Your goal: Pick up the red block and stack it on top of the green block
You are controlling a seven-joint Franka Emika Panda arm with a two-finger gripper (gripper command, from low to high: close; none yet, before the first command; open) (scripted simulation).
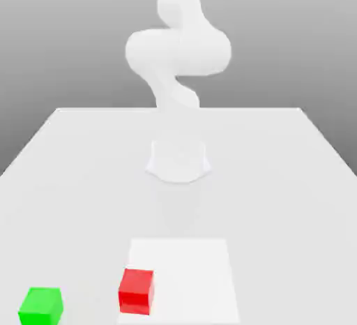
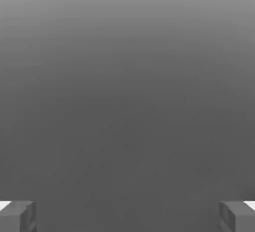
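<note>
The red block [image 1: 136,291] rests on the white table near the front edge, a little to the exterior view's left of centre. Further to the exterior view's left, the green block [image 1: 40,306] sits on the table, well apart from the red one. In the hand view my gripper [image 2: 127,217] is open: its two grey fingertips [image 2: 17,216] stand far apart with nothing between them. Beyond them lies plain grey background, with neither block there.
The white arm [image 1: 178,51] rises from its round base [image 1: 178,161] at the middle of the table [image 1: 279,177] and runs out of the top of the exterior view. A paler square patch [image 1: 192,275] lies under the red block.
</note>
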